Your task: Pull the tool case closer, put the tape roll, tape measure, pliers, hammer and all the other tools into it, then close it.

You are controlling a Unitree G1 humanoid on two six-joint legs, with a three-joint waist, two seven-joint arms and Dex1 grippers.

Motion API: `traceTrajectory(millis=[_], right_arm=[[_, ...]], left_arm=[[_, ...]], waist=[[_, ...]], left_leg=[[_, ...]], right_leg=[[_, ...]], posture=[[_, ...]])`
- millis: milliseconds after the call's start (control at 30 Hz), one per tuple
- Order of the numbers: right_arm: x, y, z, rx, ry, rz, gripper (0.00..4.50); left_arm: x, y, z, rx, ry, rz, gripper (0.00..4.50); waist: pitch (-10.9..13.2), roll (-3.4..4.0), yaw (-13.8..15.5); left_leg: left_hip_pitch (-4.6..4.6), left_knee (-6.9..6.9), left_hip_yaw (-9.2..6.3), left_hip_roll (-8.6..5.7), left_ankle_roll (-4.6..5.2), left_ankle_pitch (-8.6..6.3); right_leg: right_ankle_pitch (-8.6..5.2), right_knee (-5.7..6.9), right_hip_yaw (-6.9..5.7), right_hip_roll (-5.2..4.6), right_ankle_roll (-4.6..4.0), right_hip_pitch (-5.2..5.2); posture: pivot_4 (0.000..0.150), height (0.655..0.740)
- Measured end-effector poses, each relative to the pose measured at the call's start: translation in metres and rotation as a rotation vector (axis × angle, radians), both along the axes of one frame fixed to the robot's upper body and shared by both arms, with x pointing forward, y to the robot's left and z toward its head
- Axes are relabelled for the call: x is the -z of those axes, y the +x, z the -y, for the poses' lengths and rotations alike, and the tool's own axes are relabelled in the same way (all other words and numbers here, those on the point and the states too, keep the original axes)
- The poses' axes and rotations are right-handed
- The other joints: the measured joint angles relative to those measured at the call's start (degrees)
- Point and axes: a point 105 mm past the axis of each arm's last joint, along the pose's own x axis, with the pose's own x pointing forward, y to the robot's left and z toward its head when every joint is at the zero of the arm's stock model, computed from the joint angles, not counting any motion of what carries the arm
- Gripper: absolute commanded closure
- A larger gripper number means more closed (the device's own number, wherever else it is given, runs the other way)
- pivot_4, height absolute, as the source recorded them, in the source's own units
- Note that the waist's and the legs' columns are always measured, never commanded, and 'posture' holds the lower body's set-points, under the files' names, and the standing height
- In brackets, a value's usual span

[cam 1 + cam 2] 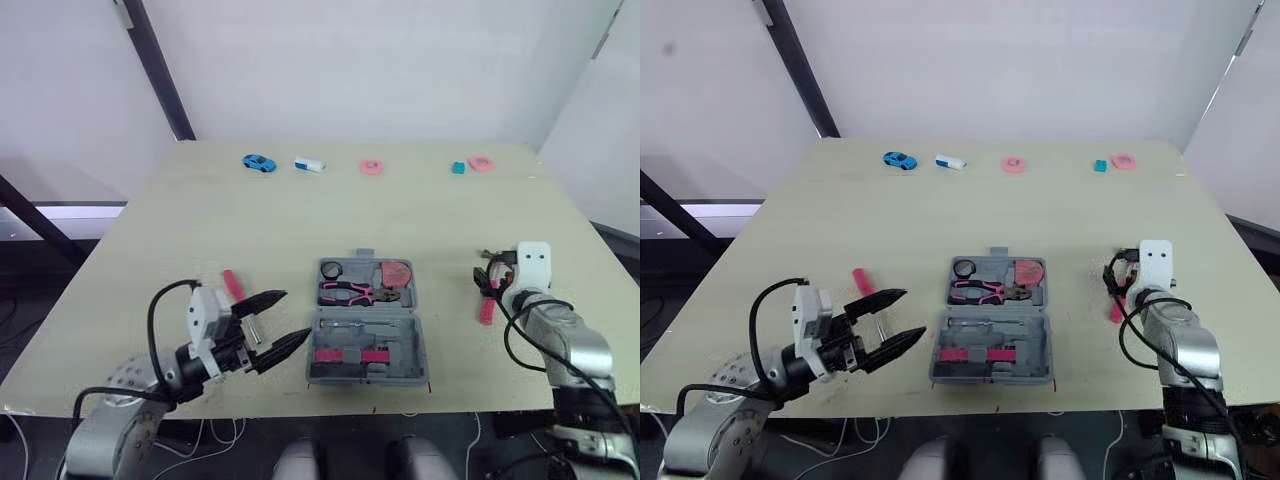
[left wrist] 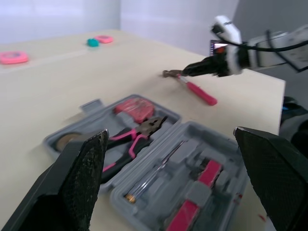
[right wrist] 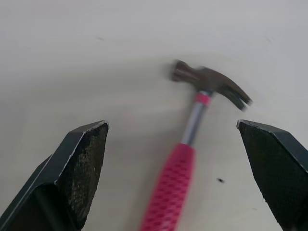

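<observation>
The grey tool case (image 1: pixel 419 345) lies open near the table's front edge. Its far half holds the tape roll (image 1: pixel 332 269), the pink tape measure (image 1: pixel 396 273) and the pink-handled pliers (image 1: pixel 348 293). Pink-handled tools (image 1: pixel 350 355) sit in the near half. My left gripper (image 1: pixel 296 314) is open just left of the case, its fingers pointing at it, holding nothing. A small pink tool (image 1: pixel 233 284) lies on the table behind that gripper. The pink-handled hammer (image 3: pixel 175 178) lies on the table right of the case. My right gripper (image 3: pixel 172 125) hangs open over it, not touching.
Along the table's far edge sit a blue toy car (image 1: pixel 258 162), a white item (image 1: pixel 309 164), a pink disc (image 1: pixel 371 167), a teal block (image 1: pixel 458 168) and another pink disc (image 1: pixel 481 163). The table's front edge runs just below the case.
</observation>
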Motion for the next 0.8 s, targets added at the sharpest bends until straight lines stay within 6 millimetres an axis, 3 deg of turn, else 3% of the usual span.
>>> traceTrajectory(millis=[333,567,667,800], right_arm=[[0.012,0.038,0.002,0.054,0.034,-0.030,0.00],[0.023,0.047,-0.009,0.043,0.047,-0.052,0.00],[0.024,0.049,-0.013,0.039,0.046,-0.048,0.83],[0.025,0.050,-0.016,0.039,0.049,-0.040,2.78]], left_arm=[[-0.023,0.007,0.017,0.085,-0.054,0.026,0.05],[-0.028,0.007,-0.001,0.038,-0.107,0.122,0.05],[-0.021,-0.004,-0.018,0.111,-0.127,0.081,0.00],[-0.019,-0.012,-0.030,0.147,-0.141,0.056,0.00]], waist=[[0.00,0.01,-1.65],[0.01,0.02,-1.76],[0.02,0.03,-1.92],[0.02,0.04,-2.00]], left_leg=[[0.05,-0.07,0.00,0.01,0.01,0.01],[0.08,-0.14,0.11,0.06,0.00,0.01],[0.08,-0.13,0.11,0.07,0.01,0.01],[0.08,-0.12,0.15,0.06,0.01,0.01]], right_leg=[[0.13,0.04,0.09,0.11,0.23,0.00],[0.13,0.01,0.14,0.13,0.22,-0.03],[0.12,0.05,0.13,0.12,0.20,-0.06],[0.09,0.03,0.15,0.09,0.15,-0.06]], posture=[[0.150,0.7400],[0.150,0.7400],[0.150,0.7400],[0.150,0.7400]])
